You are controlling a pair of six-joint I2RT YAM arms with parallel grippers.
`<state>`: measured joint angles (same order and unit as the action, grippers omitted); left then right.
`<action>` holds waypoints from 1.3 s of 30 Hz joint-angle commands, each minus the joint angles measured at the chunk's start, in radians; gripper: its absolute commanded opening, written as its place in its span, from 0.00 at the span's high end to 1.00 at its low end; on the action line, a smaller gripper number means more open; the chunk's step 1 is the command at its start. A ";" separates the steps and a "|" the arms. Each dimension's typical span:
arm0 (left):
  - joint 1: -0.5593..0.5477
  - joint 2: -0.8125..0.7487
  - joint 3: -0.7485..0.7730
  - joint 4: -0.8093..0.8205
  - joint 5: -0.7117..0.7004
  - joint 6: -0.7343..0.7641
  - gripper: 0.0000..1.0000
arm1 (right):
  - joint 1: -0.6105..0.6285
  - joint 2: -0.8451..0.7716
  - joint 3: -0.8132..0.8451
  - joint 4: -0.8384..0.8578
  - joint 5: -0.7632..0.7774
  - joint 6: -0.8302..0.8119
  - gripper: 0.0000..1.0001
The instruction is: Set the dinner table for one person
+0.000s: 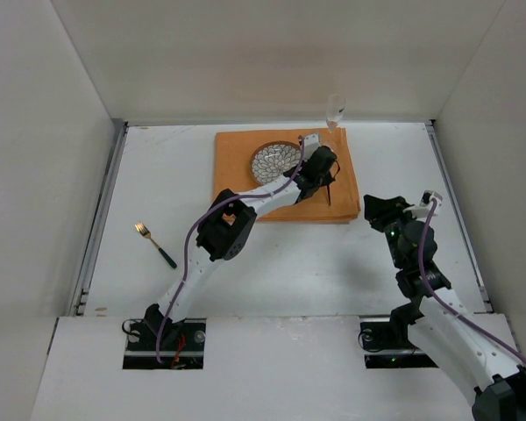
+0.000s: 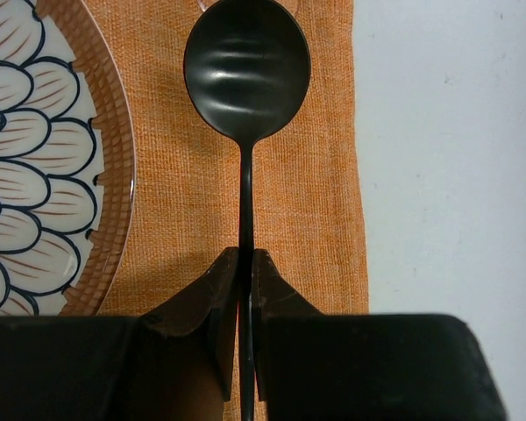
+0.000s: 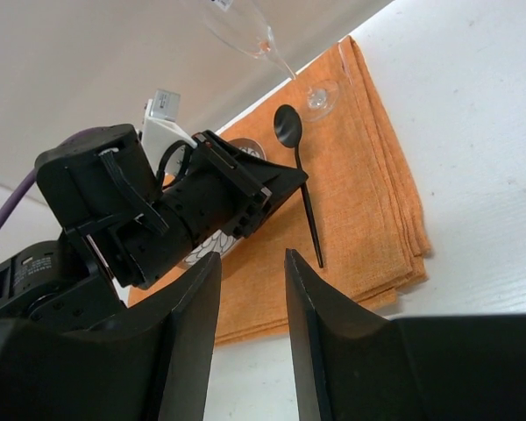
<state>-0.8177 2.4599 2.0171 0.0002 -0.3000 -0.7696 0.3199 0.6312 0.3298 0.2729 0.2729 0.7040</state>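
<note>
Clamped on the thin handle of a black spoon (image 2: pixel 247 70) is the left gripper (image 2: pixel 245 263), its jaws pressed together with only the handle between them. The spoon is held over the orange cloth (image 2: pixel 307 219), just right of the patterned plate (image 2: pixel 35 158), with its bowl pointing to the far side, near the foot of the glass (image 3: pixel 245 26). Whether it already rests on the cloth cannot be told.

The spoon is judged to be light, stiff and smooth, so it may slip or turn in the fingers. It is best taken at the middle of the handle, as is done now. The table (image 2: pixel 456 175) is flat, hard and fixed, and it lies under everything. A fork (image 1: pixel 155 244) is seen on its left part, well apart from the cloth.

The left arm is stretched far forward and to the right, the wrist bent down over the cloth. The right gripper (image 3: pixel 252 272) is kept partly apart and empty, raised beside the cloth's right edge.
</note>
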 commanded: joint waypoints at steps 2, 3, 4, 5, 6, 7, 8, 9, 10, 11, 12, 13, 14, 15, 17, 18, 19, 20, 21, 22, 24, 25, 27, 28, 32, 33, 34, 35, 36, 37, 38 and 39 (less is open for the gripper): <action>0.002 0.001 0.040 0.012 0.013 -0.013 1.00 | -0.005 0.002 0.000 0.040 0.002 0.000 0.59; 0.004 0.004 0.040 0.014 0.013 -0.010 1.00 | -0.005 0.004 0.000 0.040 -0.006 0.003 0.59; 0.005 0.005 0.040 0.014 0.015 -0.007 0.99 | -0.005 0.004 0.002 0.040 -0.014 0.003 0.59; 0.005 0.008 0.042 0.014 0.015 -0.004 0.99 | -0.005 0.001 0.002 0.040 -0.009 0.000 0.59; 0.007 0.008 0.045 0.009 0.015 0.000 0.99 | -0.005 -0.002 0.000 0.040 -0.002 -0.003 0.59; 0.007 0.008 0.043 0.009 0.015 0.006 0.99 | -0.005 -0.002 -0.001 0.040 0.006 -0.001 0.59; 0.007 0.005 0.040 0.009 0.013 0.015 0.99 | -0.005 0.001 -0.002 0.040 0.000 0.002 0.59; 0.007 0.002 0.038 0.009 0.010 0.021 0.98 | -0.006 0.001 0.000 0.040 -0.009 0.003 0.59; 0.007 0.004 0.038 0.009 0.013 0.023 0.98 | -0.005 0.001 0.002 0.040 -0.012 0.000 0.59; 0.009 0.007 0.043 0.009 0.016 0.023 0.98 | -0.005 -0.004 0.002 0.040 -0.005 -0.003 0.59; 0.009 0.010 0.048 0.004 0.022 0.024 0.98 | -0.005 -0.005 -0.001 0.040 0.009 -0.001 0.59; 0.009 0.011 0.049 0.001 0.024 0.027 0.98 | -0.005 -0.004 -0.003 0.040 0.009 -0.001 0.59; 0.007 0.014 0.052 -0.002 0.025 0.032 0.98 | -0.005 -0.002 -0.003 0.040 0.002 0.002 0.59; 0.005 0.016 0.054 -0.002 0.025 0.033 0.98 | -0.005 -0.002 -0.002 0.040 -0.004 0.002 0.59; 0.002 0.022 0.061 -0.006 0.030 0.035 0.97 | -0.005 -0.008 -0.001 0.040 0.008 -0.003 0.59; 0.001 0.022 0.063 -0.011 0.032 0.035 0.97 | -0.005 -0.010 -0.003 0.040 0.014 -0.003 0.59; 0.001 0.022 0.063 -0.019 0.027 0.036 0.96 | -0.005 -0.011 -0.003 0.038 0.008 -0.001 0.59; 0.001 0.021 0.060 -0.019 0.024 0.036 0.94 | -0.005 -0.017 -0.002 0.035 0.000 0.000 0.59; 0.001 0.021 0.060 -0.019 0.022 0.032 0.93 | -0.005 -0.025 -0.002 0.034 0.000 -0.001 0.59; 0.002 0.019 0.057 -0.019 0.022 0.026 0.92 | -0.005 -0.034 -0.005 0.034 0.008 -0.003 0.59; 0.002 0.008 0.046 -0.019 0.019 0.018 0.90 | -0.008 -0.038 -0.009 0.034 0.008 0.002 0.59; 0.002 0.004 0.040 -0.017 0.012 0.016 0.88 | -0.012 -0.038 -0.008 0.032 0.000 0.003 0.59; 0.002 -0.001 0.035 -0.012 -0.004 0.013 0.84 | -0.008 -0.039 -0.006 0.032 0.006 -0.003 0.59; 0.001 -0.004 0.037 -0.012 -0.007 0.013 0.82 | -0.008 -0.038 -0.011 0.037 0.014 -0.003 0.59; -0.005 -0.041 0.011 -0.006 -0.010 0.026 0.78 | -0.008 -0.022 -0.005 0.037 0.002 -0.001 0.59; -0.008 -0.067 -0.004 -0.005 -0.005 0.026 0.76 | -0.008 -0.028 -0.006 0.038 0.011 -0.004 0.59; -0.017 -0.099 -0.023 0.001 -0.010 0.033 0.74 | -0.008 -0.033 -0.009 0.038 0.020 -0.003 0.59; -0.024 -0.137 -0.044 0.009 -0.010 0.053 0.73 | -0.008 -0.037 -0.011 0.035 0.020 -0.003 0.59; -0.030 -0.185 -0.076 0.021 -0.007 0.075 0.72 | -0.008 -0.044 -0.009 0.032 0.014 -0.003 0.59; -0.039 -0.241 -0.118 0.038 -0.010 0.094 0.70 | -0.008 -0.051 -0.009 0.032 0.012 -0.005 0.59; -0.047 -0.307 -0.176 0.064 -0.011 0.117 0.69 | -0.008 -0.059 -0.011 0.032 0.023 -0.006 0.61; -0.051 -0.375 -0.245 0.092 -0.011 0.136 0.69 | -0.002 -0.062 -0.014 0.038 0.029 -0.009 0.63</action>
<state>-0.8375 2.3543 1.8572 0.0086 -0.3119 -0.7078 0.3153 0.5922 0.3225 0.2714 0.2749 0.7033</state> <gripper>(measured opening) 0.310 0.379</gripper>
